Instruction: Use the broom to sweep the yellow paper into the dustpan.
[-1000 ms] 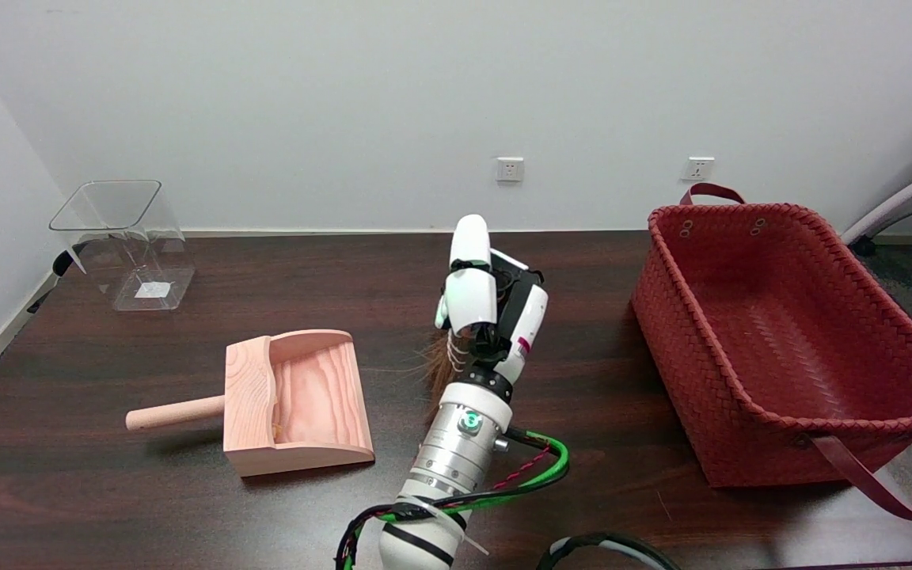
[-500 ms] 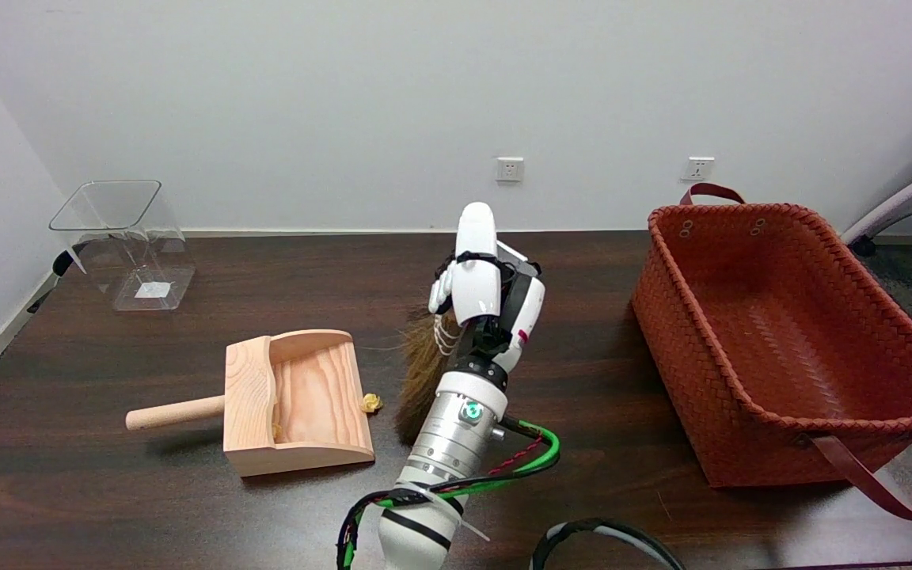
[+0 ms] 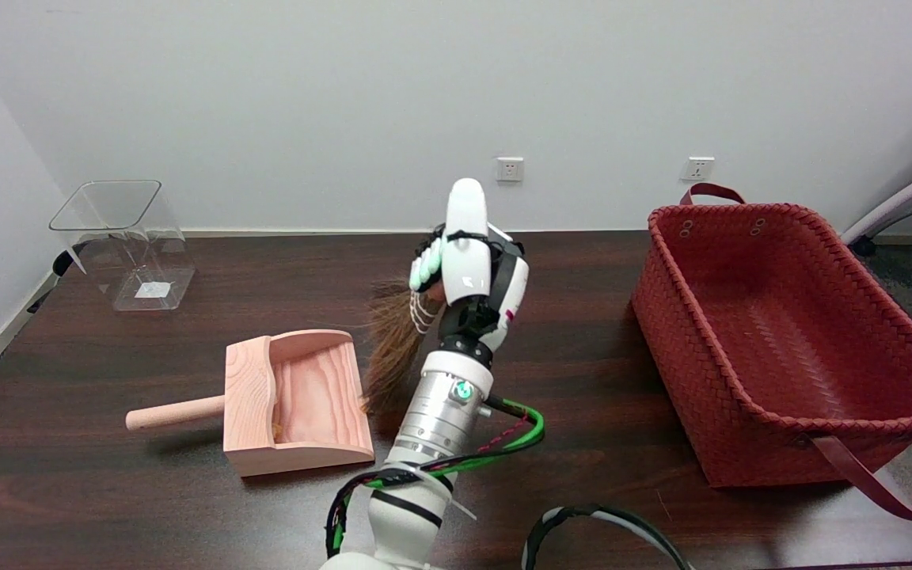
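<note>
Evidently light, the broom [image 3: 397, 344], gripped high by the right hand [image 3: 468, 269], drags soft bristles beside the dustpan [image 3: 298, 404].

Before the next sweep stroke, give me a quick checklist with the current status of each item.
1. Right robot hand holds the broom: ok.
2. Bristle tips reach the dustpan mouth edge: ok.
3. Dustpan mouth faces the broom: ok.
4. Yellow paper located: cannot tell, hidden or not visible.
5. Paper already inside the dustpan: cannot tell.
6. Red basket stands apart from the sweep path: ok.
</note>
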You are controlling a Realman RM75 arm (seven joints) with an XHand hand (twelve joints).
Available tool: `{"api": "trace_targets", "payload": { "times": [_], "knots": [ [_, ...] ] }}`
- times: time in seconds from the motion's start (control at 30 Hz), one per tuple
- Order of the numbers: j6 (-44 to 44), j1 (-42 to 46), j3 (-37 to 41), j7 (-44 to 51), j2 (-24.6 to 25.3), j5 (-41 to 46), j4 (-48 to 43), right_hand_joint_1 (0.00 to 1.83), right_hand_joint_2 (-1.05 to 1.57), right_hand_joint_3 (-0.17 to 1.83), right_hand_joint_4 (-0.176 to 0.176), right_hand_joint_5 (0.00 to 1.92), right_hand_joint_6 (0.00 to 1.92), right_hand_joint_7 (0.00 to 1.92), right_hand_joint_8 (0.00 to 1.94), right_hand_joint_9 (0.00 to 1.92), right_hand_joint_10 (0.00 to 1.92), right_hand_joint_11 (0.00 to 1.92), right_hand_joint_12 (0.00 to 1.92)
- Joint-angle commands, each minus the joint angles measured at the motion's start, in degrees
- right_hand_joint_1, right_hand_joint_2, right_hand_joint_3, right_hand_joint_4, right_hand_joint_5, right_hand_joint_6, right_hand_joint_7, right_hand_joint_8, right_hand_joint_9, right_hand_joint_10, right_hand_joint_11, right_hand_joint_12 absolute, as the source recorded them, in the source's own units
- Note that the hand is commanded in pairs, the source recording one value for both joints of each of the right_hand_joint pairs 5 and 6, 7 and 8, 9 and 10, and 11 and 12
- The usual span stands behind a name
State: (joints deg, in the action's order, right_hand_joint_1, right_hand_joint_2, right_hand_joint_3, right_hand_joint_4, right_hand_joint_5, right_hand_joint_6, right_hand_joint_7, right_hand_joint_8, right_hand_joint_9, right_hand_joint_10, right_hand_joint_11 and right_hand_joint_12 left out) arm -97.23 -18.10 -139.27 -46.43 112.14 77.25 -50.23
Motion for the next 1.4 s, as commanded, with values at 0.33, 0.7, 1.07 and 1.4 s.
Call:
{"api": "trace_targets", "payload": {
  "times": [0.33, 0.7, 1.07, 1.4],
  "knots": [
    [20.9, 5.3, 1.7, 33.5, -8.1, -1.8, -21.1, 0.66, 1.57, -0.12, 0.000, 1.92, 1.92, 1.92, 1.92, 1.92, 1.92, 1.92, 1.92],
    [23.4, 6.2, 2.2, 42.8, -10.0, -1.4, -21.3, 0.75, 1.57, 0.06, 0.000, 1.92, 1.92, 1.92, 1.92, 1.92, 1.92, 1.92, 1.92],
    [27.6, 5.2, 3.6, 42.8, -9.8, -1.3, -15.3, 0.75, 1.57, 0.13, 0.000, 1.92, 1.92, 1.92, 1.92, 1.92, 1.92, 1.92, 1.92],
    [28.4, 3.7, 3.6, 38.1, -7.3, 0.0, -8.3, 0.75, 1.57, 0.15, 0.000, 1.92, 1.92, 1.92, 1.92, 1.92, 1.92, 1.92, 1.92]
  ]
}}
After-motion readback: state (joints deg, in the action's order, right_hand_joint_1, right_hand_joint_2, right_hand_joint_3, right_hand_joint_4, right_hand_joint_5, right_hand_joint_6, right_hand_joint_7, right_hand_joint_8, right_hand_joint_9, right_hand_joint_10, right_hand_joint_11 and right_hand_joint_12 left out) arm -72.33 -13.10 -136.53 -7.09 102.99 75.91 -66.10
